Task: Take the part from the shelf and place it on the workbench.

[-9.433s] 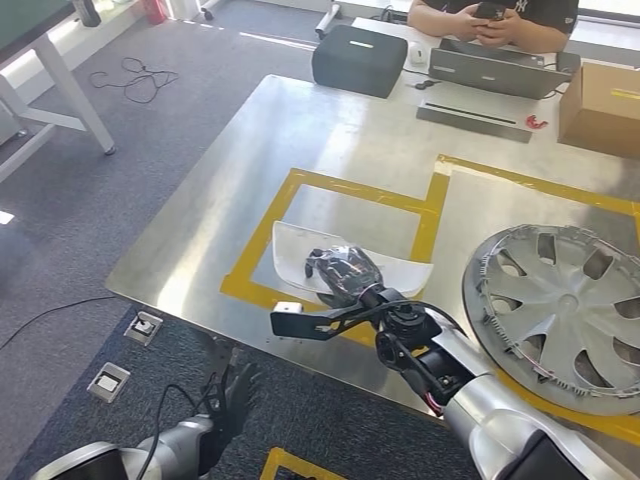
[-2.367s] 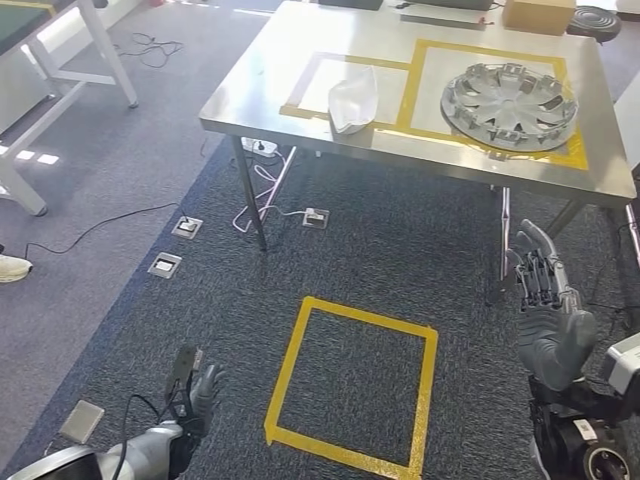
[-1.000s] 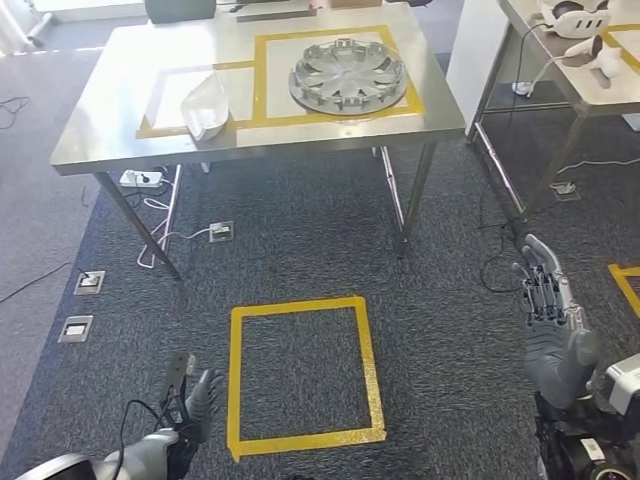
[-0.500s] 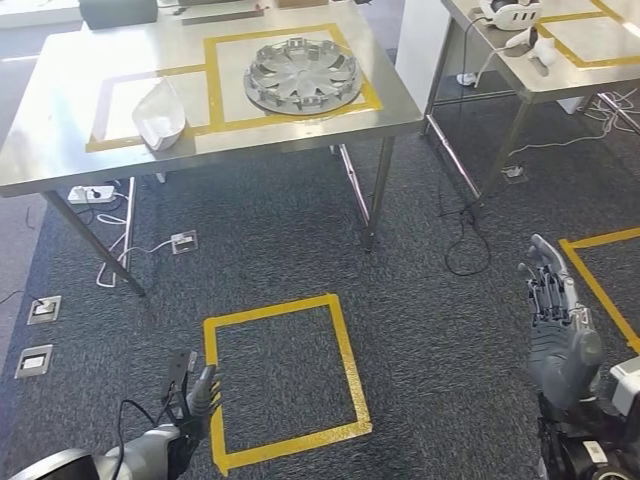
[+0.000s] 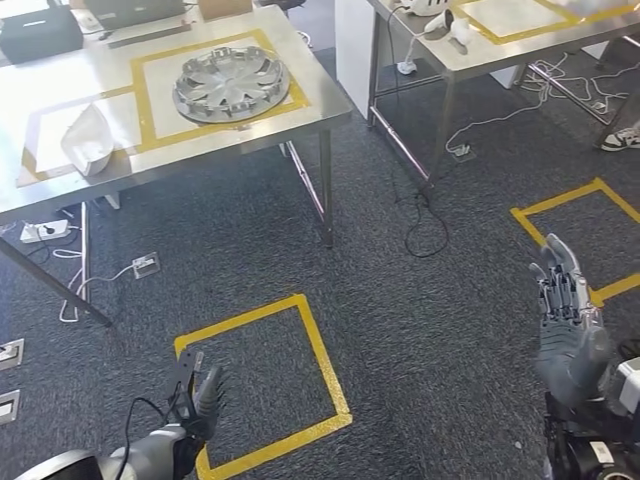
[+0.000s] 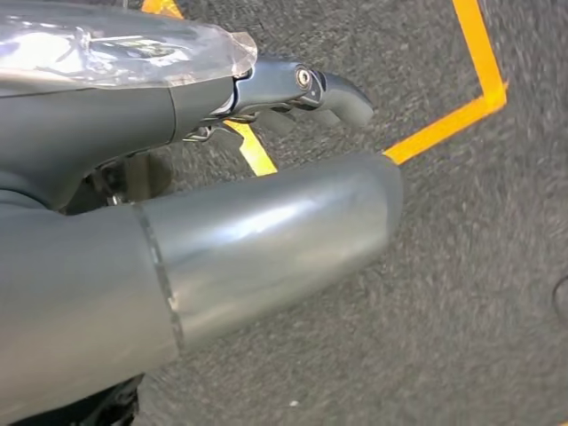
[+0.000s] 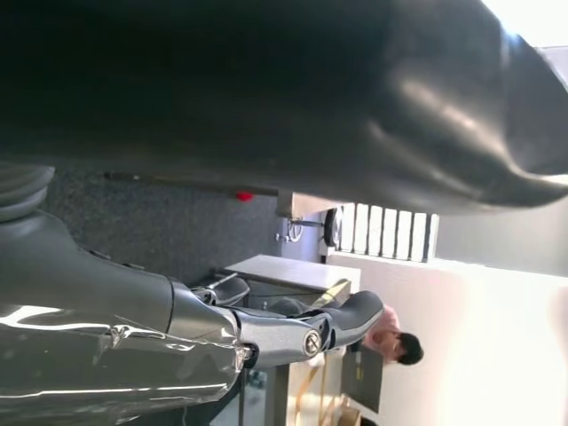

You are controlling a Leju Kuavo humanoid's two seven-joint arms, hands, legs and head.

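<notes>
**Clear part lies on the far-left desk, both hands empty**

The clear plastic part (image 5: 88,139) lies on the desk (image 5: 317,105) at far left, inside a yellow-taped outline, its long axis running roughly near to far. No label or writing on it can be read. Just right of it, in a second taped outline, rests a silver wheel cover (image 5: 230,84). A black case (image 5: 38,32) sits at the desk's far edge.

On the carpet between desk and robot is a yellow tape square (image 5: 260,385); cables trail under the desk.

The left hand (image 5: 202,398) hangs low with fingers spread, holding nothing. The right hand (image 5: 567,320) is raised, fingers apart and empty.
</notes>
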